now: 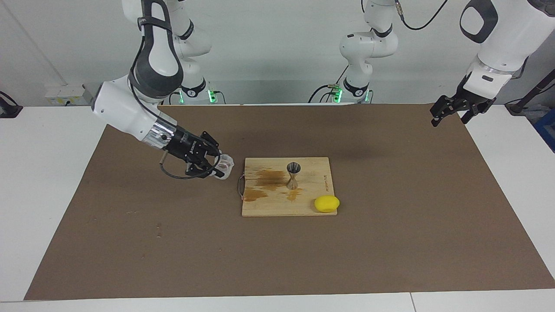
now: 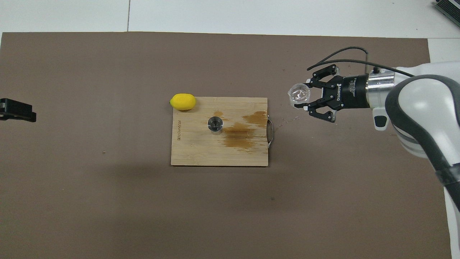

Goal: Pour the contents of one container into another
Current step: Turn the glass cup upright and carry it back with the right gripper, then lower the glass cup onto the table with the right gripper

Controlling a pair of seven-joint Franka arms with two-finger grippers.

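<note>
The right end effector (image 1: 215, 166) is clenched on the glass (image 1: 225, 164), which is held tilted, with its mouth turned toward the board (image 1: 282, 203). It hangs high over the brown mat (image 1: 130, 242), just beside the board's handle (image 1: 239, 186), toward the right arm's end of the surface. The glass looks empty, though this cannot be told for sure.

The jigger (image 1: 293, 175) stands upright on the board, with brown wet stains (image 1: 269, 180) beside it, so the pouring is judged to be done already. The jigger lies toward the left arm's end from the glass, well apart from it. The next move is probably to set the glass down; for this it must first be turned upright.

A lemon (image 1: 327, 203) lies at the board's corner. The left end effector (image 1: 451, 113) is released and waits over the mat's edge.
</note>
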